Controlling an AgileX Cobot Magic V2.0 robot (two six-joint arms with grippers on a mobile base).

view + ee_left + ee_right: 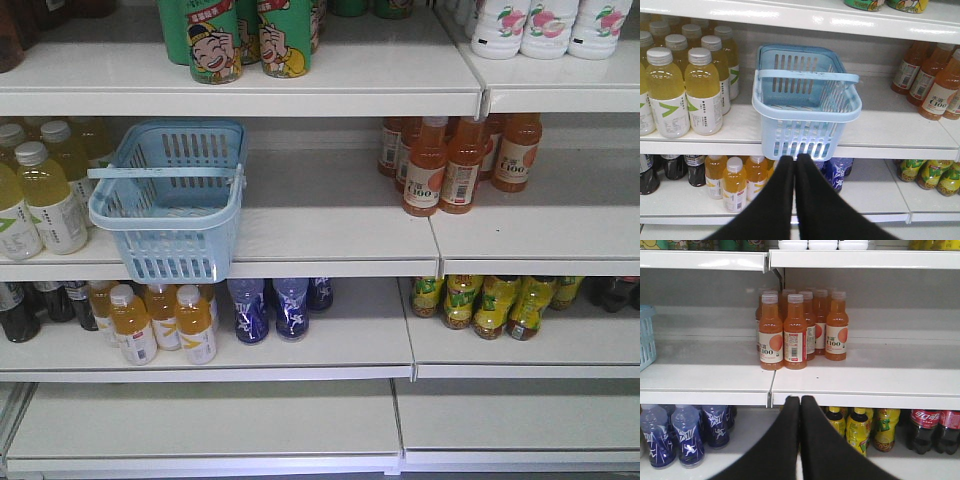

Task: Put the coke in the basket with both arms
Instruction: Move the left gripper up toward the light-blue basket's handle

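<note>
front view
basket (168, 200): light blue, on the middle shelf, its front end hanging over the shelf edge; one handle lies across the top
yellow bottles (40, 195): same shelf, just left of the basket
orange bottles (450, 165): same shelf, well to the right
green cans (240, 40): top shelf, above the basket
grippers: neither shows here

left wrist view
left gripper (795, 160): black fingers pressed together with nothing between them - jaws closed, empty; the tips sit low in the frame, under the basket's front wall and apart from it
basket: straight ahead, nothing red visible inside

right wrist view
right gripper (800, 401): jaws closed, tips touching, holding nothing; it faces the shelf edge below the orange bottles
coke (924, 427): dark bottles with red labels, upright on the lower shelf at the far right - beside the green-yellow bottles (857, 427), apart from the gripper and not in the basket
blue bottles (685, 432): lower shelf, left
basket: only a corner shows, at the left edge
</note>
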